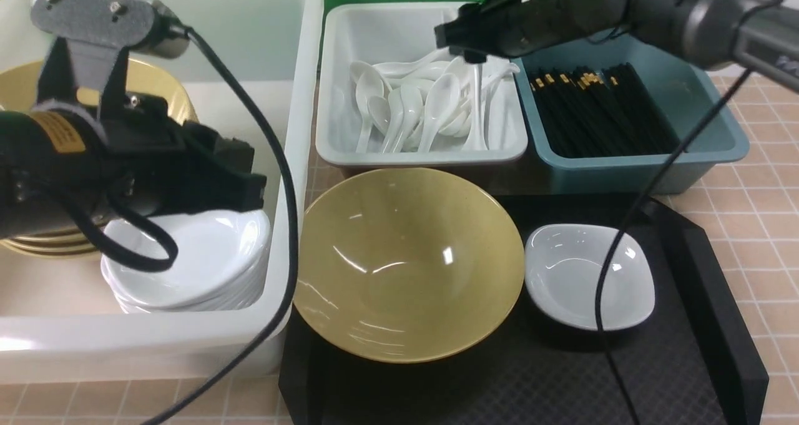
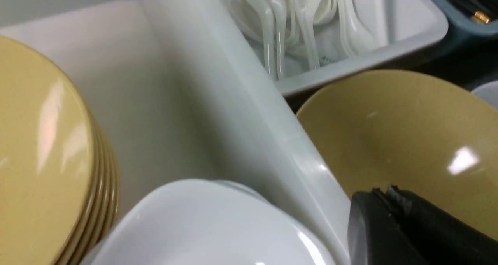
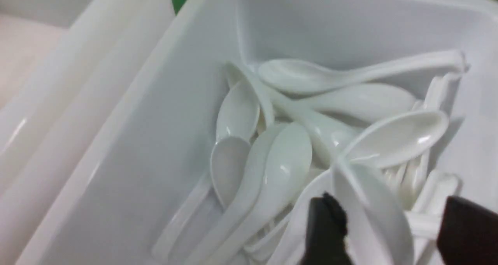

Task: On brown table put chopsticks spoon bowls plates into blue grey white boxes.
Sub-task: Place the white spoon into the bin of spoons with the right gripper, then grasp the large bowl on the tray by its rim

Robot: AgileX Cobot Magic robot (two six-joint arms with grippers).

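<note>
Front view: your right gripper [image 1: 475,53] hangs over the grey bin [image 1: 337,144], near its back right corner. One spoon [image 1: 477,110] stands almost upright straight below the jaws, its foot among the others heaped there. The yellow bowl [image 1: 406,263] sits at the left end of the black tray [image 1: 686,350], just beside the white tub [image 1: 125,350]. The white plate [image 1: 587,275] lies to its right on the tray. Your left gripper [image 1: 249,188] hovers over the tub's right wall, so it is the nearer one to the bowl.

Left wrist view: the left jaws are closed on nothing, and the bowl [image 2: 408,140] lies just past the fingertips [image 2: 389,218], across the tub wall.

Right wrist view: the right jaws stand apart with the spoon [image 3: 362,187] between them. It looks let go, not pinched. You will probably find the plate easier with this arm.
</note>
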